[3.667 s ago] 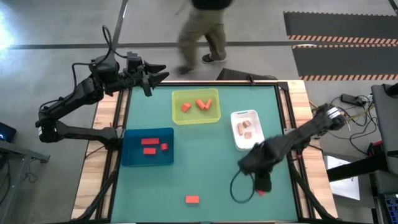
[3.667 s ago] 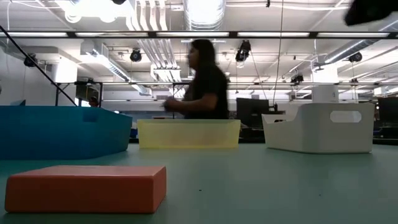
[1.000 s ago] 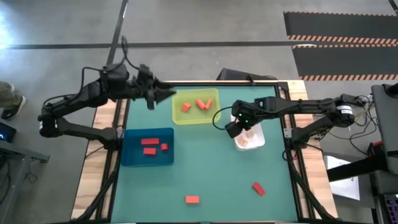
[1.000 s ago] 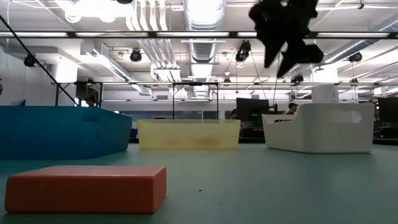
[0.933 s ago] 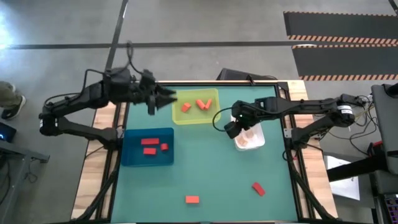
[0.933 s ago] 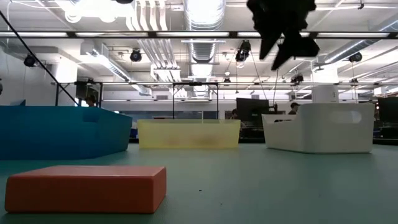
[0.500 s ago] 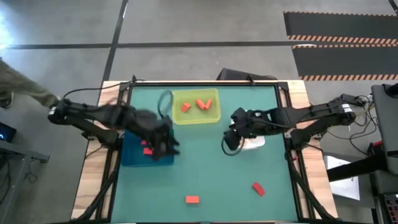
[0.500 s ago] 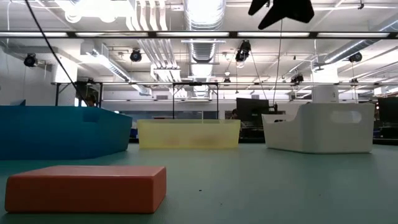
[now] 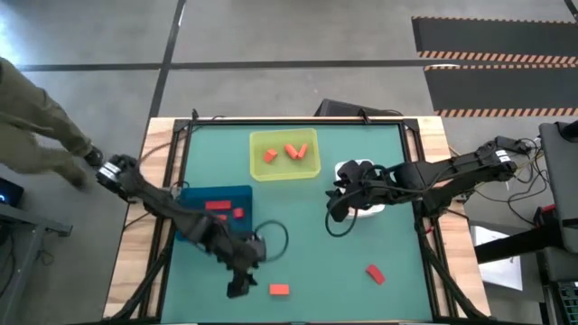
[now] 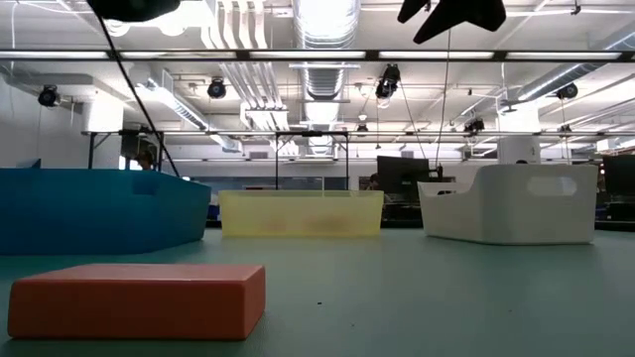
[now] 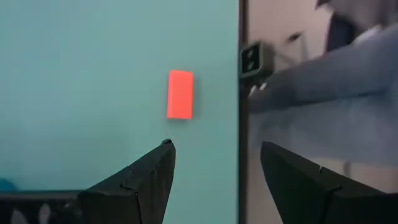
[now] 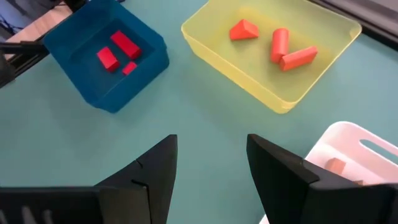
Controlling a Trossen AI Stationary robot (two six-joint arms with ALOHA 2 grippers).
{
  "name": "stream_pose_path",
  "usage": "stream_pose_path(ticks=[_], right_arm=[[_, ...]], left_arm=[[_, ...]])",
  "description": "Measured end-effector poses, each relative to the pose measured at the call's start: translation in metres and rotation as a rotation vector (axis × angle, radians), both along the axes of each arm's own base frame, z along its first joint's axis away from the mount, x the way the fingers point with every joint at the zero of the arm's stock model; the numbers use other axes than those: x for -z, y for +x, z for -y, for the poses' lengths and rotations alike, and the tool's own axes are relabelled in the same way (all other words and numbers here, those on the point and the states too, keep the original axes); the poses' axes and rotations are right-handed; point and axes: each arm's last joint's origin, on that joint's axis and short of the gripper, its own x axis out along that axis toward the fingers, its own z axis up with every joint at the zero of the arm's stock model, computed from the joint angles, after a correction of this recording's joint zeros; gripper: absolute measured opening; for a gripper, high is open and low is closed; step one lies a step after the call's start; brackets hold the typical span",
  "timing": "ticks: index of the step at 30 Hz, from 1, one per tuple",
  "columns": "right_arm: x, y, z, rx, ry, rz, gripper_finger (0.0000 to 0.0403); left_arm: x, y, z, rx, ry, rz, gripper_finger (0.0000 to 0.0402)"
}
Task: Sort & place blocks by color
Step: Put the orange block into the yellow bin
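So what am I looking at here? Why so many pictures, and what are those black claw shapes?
It is one moment seen by four cameras. One looks straight down on a green table with two dark robot arms. One sits at table height. One rides on each arm's wrist, so the black shapes are that arm's own two fingers.

The job is sorting small blocks by colour into trays. The blue tray holds red blocks, the yellow tray orange ones, and the white tray pale ones.

Two red blocks lie loose on the table: one at the near edge, another to the right.

The left tool hangs open beside the first loose block. The right tool is open next to the white tray. Neither holds anything.

A person's legs show at the far left.
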Motion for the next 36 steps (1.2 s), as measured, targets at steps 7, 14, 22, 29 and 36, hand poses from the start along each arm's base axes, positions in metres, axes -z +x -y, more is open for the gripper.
stream_pose_path(ticks=[7, 14, 22, 29, 36], right_arm=[[0.0, 0.0, 0.001, 0.035, -0.032, 0.011, 0.0183], [-0.001, 0.0, 0.002, 0.048, -0.045, 0.015, 0.0183], [0.0, 0.0, 0.002, 0.054, -0.053, 0.015, 0.0183], [0.005, -0.001, 0.002, 0.054, -0.059, -0.005, 0.0183], [0.015, -0.002, 0.003, 0.082, -0.042, -0.023, 0.0183]], left_arm=[[0.032, 0.013, 0.031, 0.091, 0.201, 0.018, 0.0221], [0.055, 0.023, 0.038, 0.133, 0.354, 0.047, 0.0221], [0.079, 0.042, 0.053, 0.172, 0.351, 0.125, 0.0221], [0.096, 0.05, 0.06, 0.226, 0.371, 0.152, 0.0221], [0.121, 0.055, 0.065, 0.234, 0.369, 0.156, 0.0221]])
